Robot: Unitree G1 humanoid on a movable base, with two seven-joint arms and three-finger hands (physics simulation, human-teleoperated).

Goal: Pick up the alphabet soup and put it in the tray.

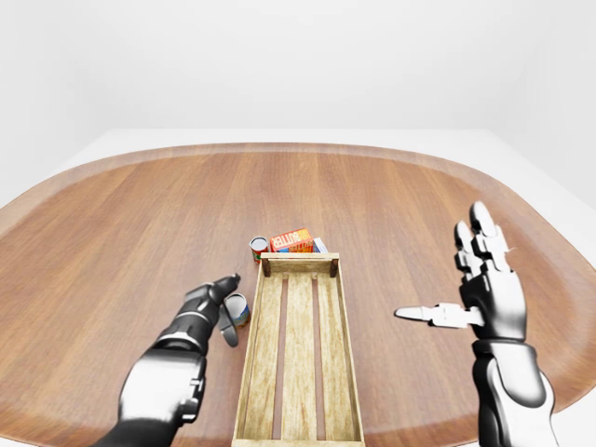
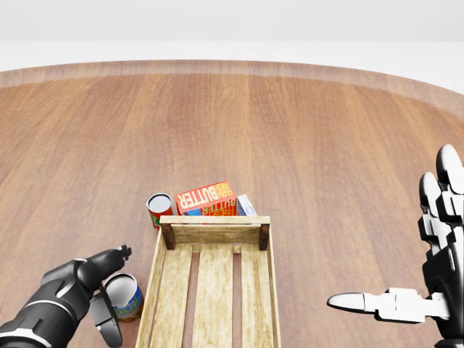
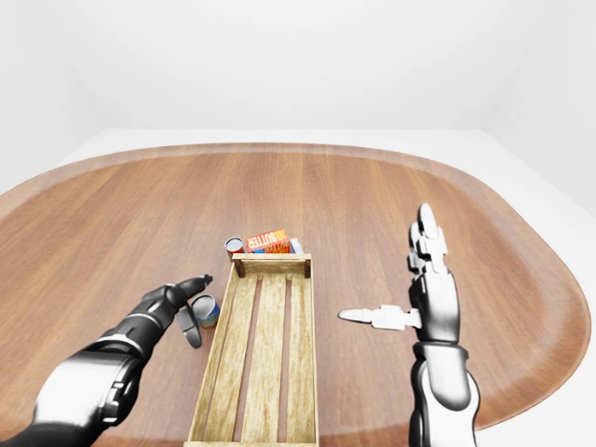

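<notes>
A red-labelled can stands upright on the wooden table (image 2: 304, 145), just beyond the far-left corner of the tray (image 2: 214, 290) and beside the butter box (image 2: 206, 198), which lies against the tray's far end with a pale blue carton (image 2: 246, 205) at its right. It sits outside the tray, untouched by either hand. The tray is a slatted wooden crate, its floor bare.

The alphabet soup can (image 2: 123, 296), blue and yellow labelled, stands near the tray's left wall. The left hand (image 2: 98, 286) is at this can, fingers spread about its left side and not closed round it; contact cannot be confirmed.

The right hand (image 2: 424, 279) hangs above the table right of the tray, released, fingers upright and thumb pointing left, holding nothing.
</notes>
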